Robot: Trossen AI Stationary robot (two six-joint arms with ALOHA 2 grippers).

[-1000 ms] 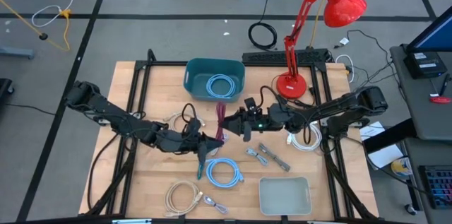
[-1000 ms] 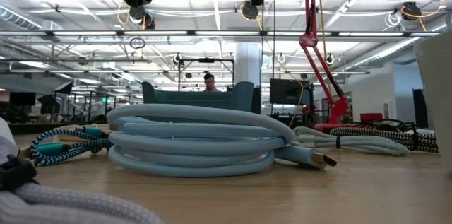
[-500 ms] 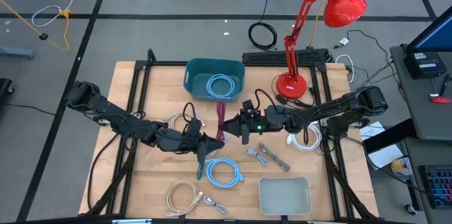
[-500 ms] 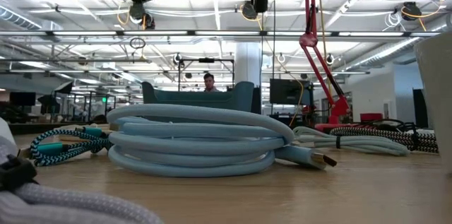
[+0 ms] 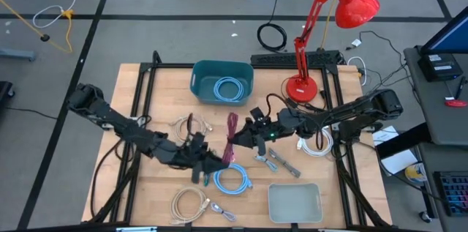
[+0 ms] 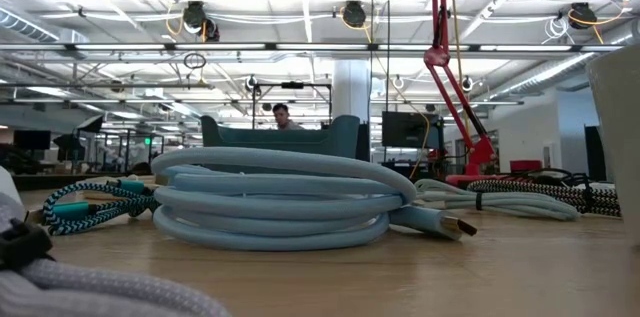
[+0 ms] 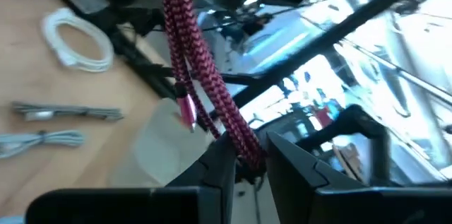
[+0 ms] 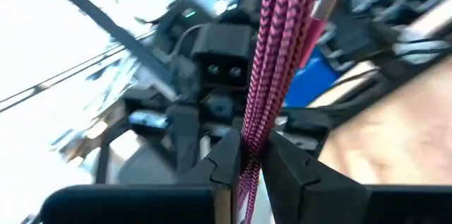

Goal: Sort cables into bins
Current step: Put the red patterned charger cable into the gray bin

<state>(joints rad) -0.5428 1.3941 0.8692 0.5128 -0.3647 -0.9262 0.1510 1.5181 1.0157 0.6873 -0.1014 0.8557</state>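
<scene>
A maroon braided cable (image 5: 232, 135) hangs above the table's middle between my two grippers. My right gripper (image 5: 240, 138) is shut on it from the right. My left gripper (image 5: 219, 163) is part open around its lower end, nearer the front edge. The dark teal bin (image 5: 201, 78) at the back holds a light blue coil (image 5: 229, 88). The pale grey tray (image 5: 294, 201) sits at the front right. A second light blue coil (image 5: 232, 178), a beige coil (image 5: 189, 204), grey pieces (image 5: 281, 161) and a white coil (image 5: 316, 143) lie on the table. My left gripper has the folded maroon cable's doubled strands (image 7: 242, 141) between its two fingers, roughly level, coming from the table's left. The cable runs up and away from the fingers, clear of the table, and a plug (image 7: 187, 107) hangs off it. My right gripper pinches the cable's strands (image 8: 256, 121) between its two fingers, roughly level, from the table's right. The fingers lie across the cable. It runs on past them on both sides, clear of the table.
A red desk lamp (image 5: 303, 85) stands at the back right with its cord. A beige-and-white coil (image 5: 186, 124) lies left of centre. A teal braided piece (image 6: 90, 202) lies beside the front blue coil (image 6: 280, 202). Black frame rails (image 5: 142, 100) run along both table sides.
My left gripper has gone toward the table's near-left corner and has left the low view. The maroon cable's lower end has gone with it, so the cable is drawn out longer between the two grippers. My right gripper has kept its place.
</scene>
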